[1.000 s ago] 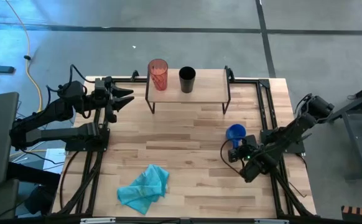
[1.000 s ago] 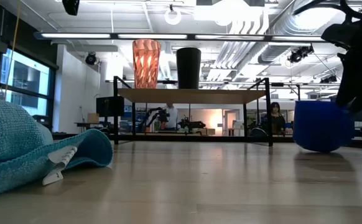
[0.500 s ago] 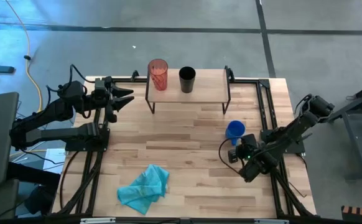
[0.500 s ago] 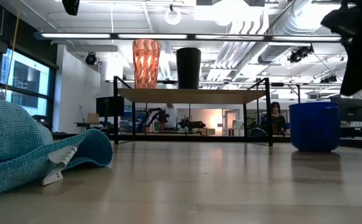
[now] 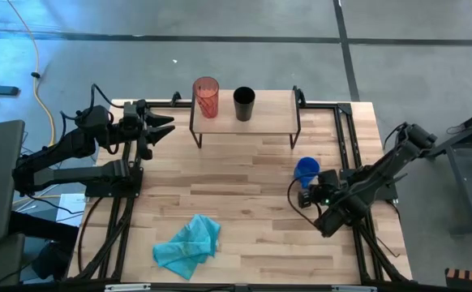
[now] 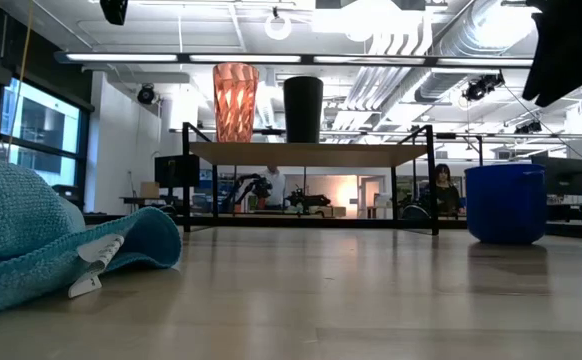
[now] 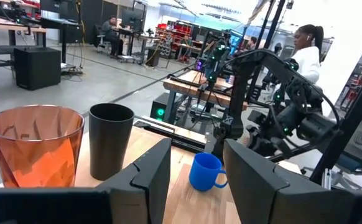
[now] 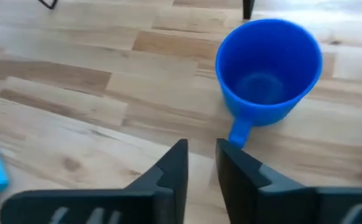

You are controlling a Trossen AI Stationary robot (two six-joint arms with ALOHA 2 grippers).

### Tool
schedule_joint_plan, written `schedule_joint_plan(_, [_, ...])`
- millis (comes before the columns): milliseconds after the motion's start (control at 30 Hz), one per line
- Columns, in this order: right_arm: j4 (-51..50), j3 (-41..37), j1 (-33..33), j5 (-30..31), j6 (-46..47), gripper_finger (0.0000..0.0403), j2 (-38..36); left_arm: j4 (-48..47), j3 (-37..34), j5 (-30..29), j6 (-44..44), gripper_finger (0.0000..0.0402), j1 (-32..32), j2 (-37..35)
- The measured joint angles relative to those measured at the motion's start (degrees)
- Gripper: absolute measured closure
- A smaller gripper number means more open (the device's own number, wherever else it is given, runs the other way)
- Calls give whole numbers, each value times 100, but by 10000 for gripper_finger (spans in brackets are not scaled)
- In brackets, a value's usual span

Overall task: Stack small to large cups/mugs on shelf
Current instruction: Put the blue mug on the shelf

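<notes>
One mug is off the shelf [image 5: 244,116]: the blue mug [image 5: 306,171] stands upright on the desk [image 5: 244,203], right of centre and on the near side of the shelf's right legs. The red tumbler [image 5: 206,96] and the black cup [image 5: 243,104] stand at the left end and about the middle of the board, respectively, apart from each other.

The right gripper [image 5: 311,197] hangs just near of the mug, above the desk and not touching it. Its wrist view shows the mug's open mouth facing up and the handle [image 8: 238,132] pointing back toward the fingers [image 8: 171,169], which are almost closed, a narrow gap between them, grasping nothing. The handle lies nearly in line with that gap, so a short forward reach would probably meet it first.

The left gripper [image 5: 161,127] waits at the far left edge of the desk, beside the shelf's left end, fingers spread and empty. It is well apart from the mug; the right arm is plainly the nearer one.
</notes>
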Motion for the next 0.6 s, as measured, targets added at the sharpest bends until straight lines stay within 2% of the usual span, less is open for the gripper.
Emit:
schedule_joint_plan(167, [344,2,-2,128,18,298,-94,0,0,0,-1,263,2,0])
schedule_joint_plan(267, [570,2,-14,80,43,296,-115,-2,0,0,4,263,1,0])
schedule_joint_plan(433, [772,2,-160,-405,164,295,-115,-4,0,0,7,263,1,0])
schedule_joint_plan(600, [801,2,-323,-503,123,295,-115,-2,0,4,17,263,0,0])
